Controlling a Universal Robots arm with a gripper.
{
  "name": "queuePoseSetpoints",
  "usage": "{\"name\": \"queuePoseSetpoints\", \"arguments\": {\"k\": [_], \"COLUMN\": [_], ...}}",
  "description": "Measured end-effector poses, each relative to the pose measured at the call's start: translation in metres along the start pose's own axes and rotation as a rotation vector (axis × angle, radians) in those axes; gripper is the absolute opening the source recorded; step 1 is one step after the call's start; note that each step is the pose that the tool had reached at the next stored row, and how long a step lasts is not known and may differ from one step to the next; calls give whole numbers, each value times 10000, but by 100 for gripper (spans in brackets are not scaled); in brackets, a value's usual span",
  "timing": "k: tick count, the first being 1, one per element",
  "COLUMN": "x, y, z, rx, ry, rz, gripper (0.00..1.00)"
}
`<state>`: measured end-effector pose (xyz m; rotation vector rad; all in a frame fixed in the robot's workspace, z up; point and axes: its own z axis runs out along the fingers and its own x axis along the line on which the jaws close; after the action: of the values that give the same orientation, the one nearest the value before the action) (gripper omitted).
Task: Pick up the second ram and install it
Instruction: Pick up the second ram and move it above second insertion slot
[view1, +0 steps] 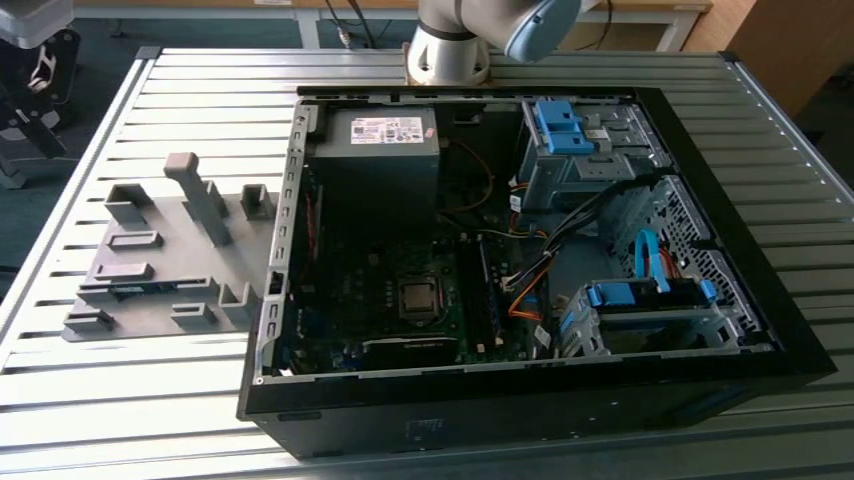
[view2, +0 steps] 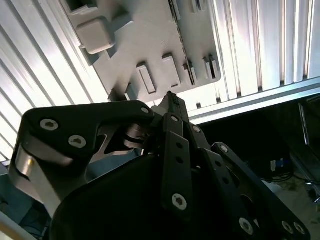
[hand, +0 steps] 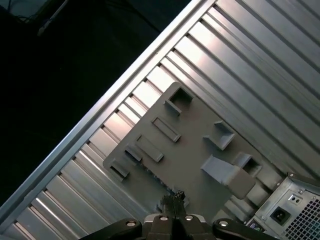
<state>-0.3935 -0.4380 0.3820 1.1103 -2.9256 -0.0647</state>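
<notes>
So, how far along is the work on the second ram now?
Done: nothing that I can confirm; I cannot tell what the motherboard slots hold. In hand: nothing; the tool, shut, hangs over the gray parts holder in both wrist views. Left: the second ram, seemingly the dark strip, lies in that holder, not yet picked up or installed.

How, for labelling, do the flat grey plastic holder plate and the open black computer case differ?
The grey plate is low and smaller; the black case is taller and larger. The plate bears grey blocks; the case holds a motherboard. Both rest on the slatted table.
</notes>
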Motion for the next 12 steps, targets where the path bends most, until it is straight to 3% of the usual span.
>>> {"name": "queuePoseSetpoints", "arguments": {"k": [12], "x": [4], "y": [-2], "z": [9], "rx": [-4], "ry": [61], "rz": [-1409], "gripper": [11]}}
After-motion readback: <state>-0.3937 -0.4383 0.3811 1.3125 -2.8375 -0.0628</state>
